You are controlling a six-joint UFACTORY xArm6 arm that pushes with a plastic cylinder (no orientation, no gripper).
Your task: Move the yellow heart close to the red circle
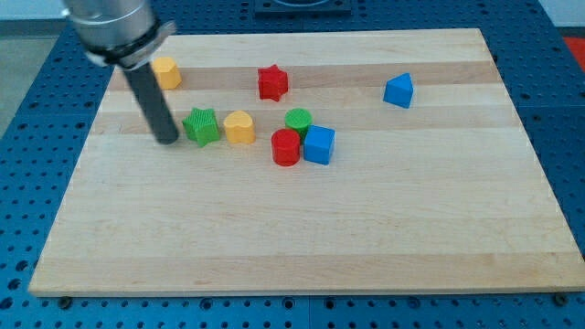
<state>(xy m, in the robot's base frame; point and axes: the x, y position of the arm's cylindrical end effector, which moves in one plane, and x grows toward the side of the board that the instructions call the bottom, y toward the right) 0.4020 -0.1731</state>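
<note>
The yellow heart (239,127) lies left of the board's middle, with a green star (202,125) just off its left side. The red circle (286,147) sits a short gap to the heart's lower right, touching a blue cube (319,144) on its right and a green circle (298,121) just above it. My tip (168,140) rests on the board just left of the green star, about in line with the star and the heart.
A yellow hexagon-like block (165,72) sits near the view's top left, partly behind the rod. A red star (272,83) lies above the cluster. A blue triangle (398,90) lies at the upper right. The wooden board (302,238) rests on a blue perforated table.
</note>
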